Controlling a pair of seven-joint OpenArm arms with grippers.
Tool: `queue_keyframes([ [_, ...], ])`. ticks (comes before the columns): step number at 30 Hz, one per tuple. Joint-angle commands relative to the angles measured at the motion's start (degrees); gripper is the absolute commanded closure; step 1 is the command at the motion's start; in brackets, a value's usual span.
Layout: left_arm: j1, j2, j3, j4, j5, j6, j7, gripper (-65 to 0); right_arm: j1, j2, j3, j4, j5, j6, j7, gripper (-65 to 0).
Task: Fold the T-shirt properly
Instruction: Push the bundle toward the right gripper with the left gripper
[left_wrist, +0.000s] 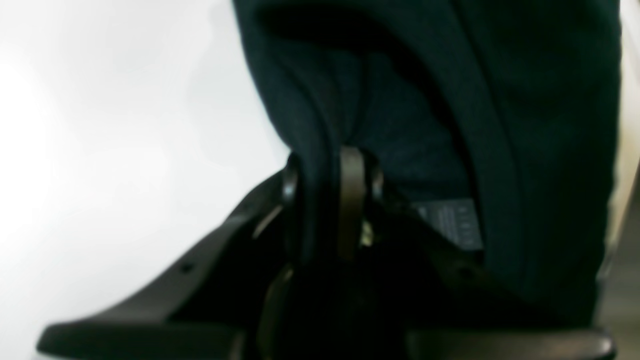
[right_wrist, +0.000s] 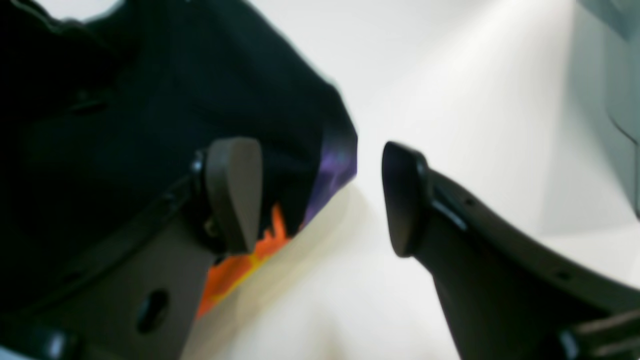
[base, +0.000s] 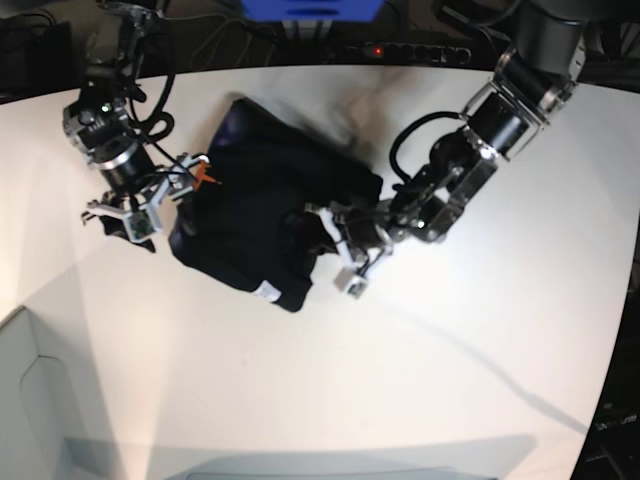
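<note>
White tabletop (base: 330, 380) fills the base view, with the T-shirt (base: 265, 215) lying bunched on its upper-left part, its long axis running diagonally from upper left down to lower right. At its right edge, the left gripper (left_wrist: 330, 200) has its jaws pinched on a fold of the black fabric. At the shirt's left edge the right gripper (right_wrist: 320, 195) stands wide open, one finger (right_wrist: 235, 192) above the cloth beside the orange label (right_wrist: 240, 260).

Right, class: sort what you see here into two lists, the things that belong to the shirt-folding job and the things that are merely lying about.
Part of the job:
- T-shirt, bunched on the white table
- left end effector, closed on a fold of the shirt
- right end effector, open at the shirt's edge

Lying about:
- blue box behind the table
- power strip with its cables
</note>
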Motion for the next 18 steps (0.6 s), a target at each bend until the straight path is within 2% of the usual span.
queue_keyframes([
  [1,-3.92,0.30,4.14,-1.80,4.50,0.33,2.58,-0.1,0.66,-0.31,2.08,1.14,0.56,0.78,1.19,-38.1],
  [3,-9.55,2.93,11.44,-4.71,8.90,-2.49,2.41,-0.1,1.36,-2.15,5.51,1.14,0.56,0.78,1.19,-38.1],
  [6,-14.47,7.50,16.54,-8.31,16.55,-7.94,2.41,-0.1,1.45,-4.26,11.14,1.14,0.56,0.78,0.84,-38.1],
  [11,-16.49,18.49,15.31,-14.90,34.66,-18.05,2.05,-0.1,1.01,-7.08,16.24,1.23,0.56,0.78,1.10,-38.1],
  [13,-16.58,22.54,14.51,-17.72,42.48,-21.48,-0.32,-0.1,1.01,-8.22,17.64,1.23,0.56,0.78,0.93,-38.1],
  [16,-16.58,27.29,14.43,-22.29,50.13,-23.15,-3.75,-0.3,0.92,-9.45,19.58,1.23,0.56,0.78,0.84,-38.0],
  [18,-17.29,28.94,14.43,-25.54,53.12,-23.23,-4.71,-0.5,0.92,-10.07,19.93,1.23,0.56,0.78,0.84,-38.0],
])
